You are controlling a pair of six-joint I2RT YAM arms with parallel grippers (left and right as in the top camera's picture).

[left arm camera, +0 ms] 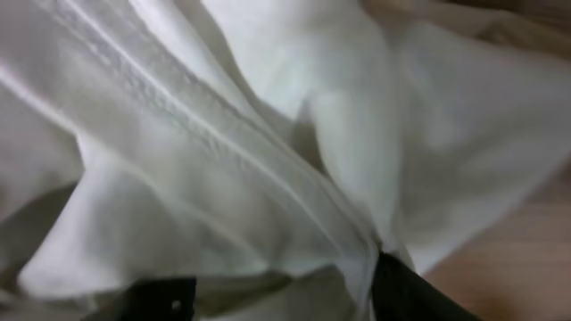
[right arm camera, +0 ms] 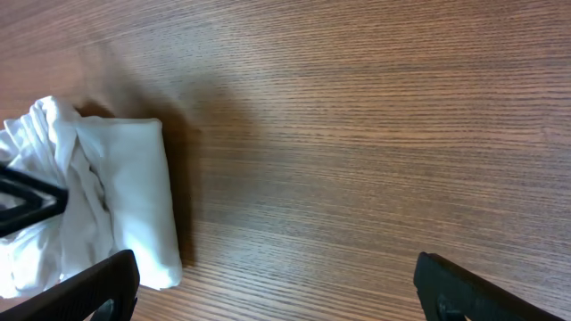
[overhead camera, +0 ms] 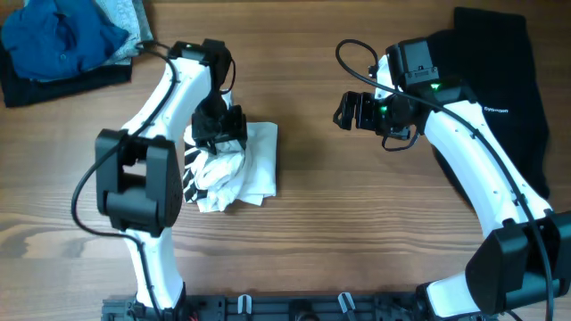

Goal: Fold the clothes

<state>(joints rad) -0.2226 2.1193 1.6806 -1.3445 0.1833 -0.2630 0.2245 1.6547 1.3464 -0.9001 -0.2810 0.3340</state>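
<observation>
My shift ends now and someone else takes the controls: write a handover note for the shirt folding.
Left end effector: down on the white T-shirt, cloth between its fingers; grip unclear.
Right end effector: open, empty, above bare table.
Done: shirt gathered into a compact bundle.
Left: bundle lumpy, striped part sticking out; smooth and finish the fold.

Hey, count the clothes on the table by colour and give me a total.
White T-shirt: 1
Black garment: 1
Blue garment: 1
Grey garment: 1
Total: 4, if the dark layer under the blue one belongs to it.
</observation>
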